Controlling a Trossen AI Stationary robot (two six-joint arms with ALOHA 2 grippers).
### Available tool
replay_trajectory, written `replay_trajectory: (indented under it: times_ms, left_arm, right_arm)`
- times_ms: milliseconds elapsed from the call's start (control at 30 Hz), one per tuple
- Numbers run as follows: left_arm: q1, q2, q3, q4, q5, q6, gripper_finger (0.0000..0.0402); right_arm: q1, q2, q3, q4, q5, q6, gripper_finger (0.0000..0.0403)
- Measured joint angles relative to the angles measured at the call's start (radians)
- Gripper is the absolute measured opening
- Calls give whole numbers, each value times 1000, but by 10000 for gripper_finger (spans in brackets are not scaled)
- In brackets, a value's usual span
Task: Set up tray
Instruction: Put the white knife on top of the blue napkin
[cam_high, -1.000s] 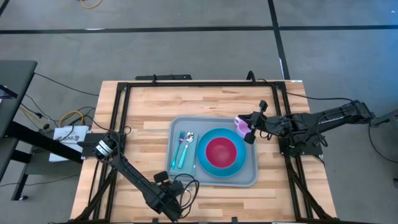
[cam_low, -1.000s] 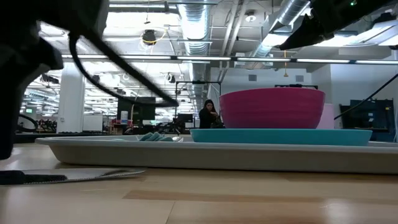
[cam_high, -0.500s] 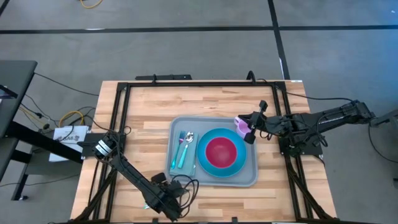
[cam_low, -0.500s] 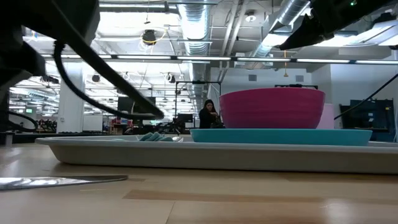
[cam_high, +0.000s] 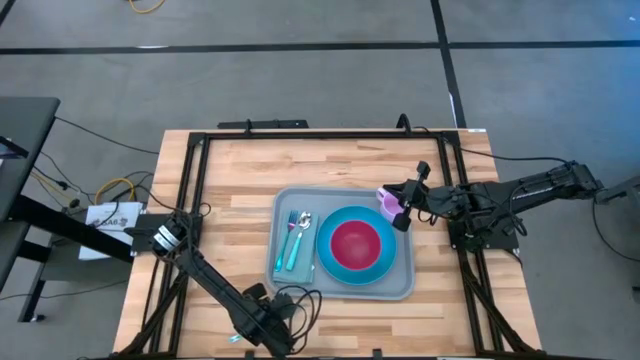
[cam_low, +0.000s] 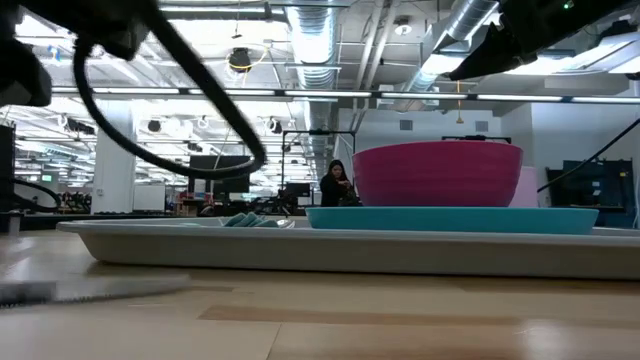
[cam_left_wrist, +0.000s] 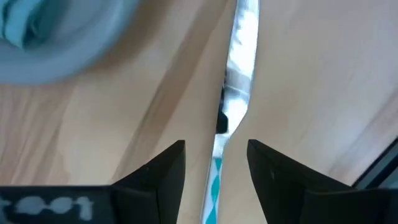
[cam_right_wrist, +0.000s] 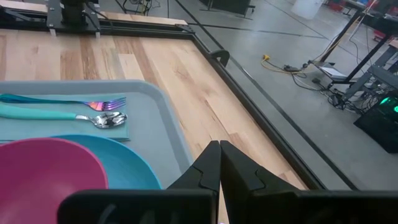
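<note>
Where the wooden bench (cam_high: 240, 175) has its middle, the tray (cam_high: 284, 202) lies flat, a little toward the right side. It is big, grey-blue, and has round corners and a raised rim. On the tray sits a round blue plate (cam_high: 330, 263), and a pink bowl (cam_high: 355, 243) sits on the plate. Beside the plate, on the tray's left part, lies a small teal napkin (cam_high: 294, 254). A fork (cam_right_wrist: 99, 102) and a spoon (cam_right_wrist: 106, 119) with a teal handle lie on the napkin, side by side.

At the tray's far right corner there is a small pink thing (cam_high: 385, 199); I cannot tell what it is. The right gripper (cam_high: 402, 208) hangs just beside it, over the tray's right edge. In the right wrist view its jaws are pressed together with nothing between them.

The left gripper (cam_high: 240, 332) is low at the near edge of the bench, just a short way from the tray's near left corner. In the left wrist view its jaws are apart. A knife (cam_left_wrist: 239, 68) with a shiny blade and a teal handle lies on the bare wood, and its handle end sits in the gap between the jaws. I cannot tell if the jaws touch it. In the low view the knife is a blurred silver strip on the wood in front of the tray.

Far behind the bench, a person (cam_low: 333, 184) is in the room.
</note>
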Motion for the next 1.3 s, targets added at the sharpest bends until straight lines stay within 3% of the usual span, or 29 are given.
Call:
replay_trajectory:
  times_ms: [333, 533, 1000, 1133, 1300]
  left_arm:
    - [-58, 1, 0, -58, 2, -52, 163]
    - [-97, 1, 0, -56, -72, -99, 163]
    - [-112, -6, -110, 60, -90, -123, 159]
    - [-111, -6, -129, 92, -79, -121, 122]
    - [-109, -4, -138, 114, -97, -200, 27]
  right_arm:
    - [0, 0, 0, 0, 0, 0, 0]
    - [0, 0, 0, 0, 0, 0, 0]
    - [0, 0, 0, 0, 0, 0, 0]
    - [0, 0, 0, 0, 0, 0, 0]
    - [0, 0, 0, 0, 0, 0, 0]
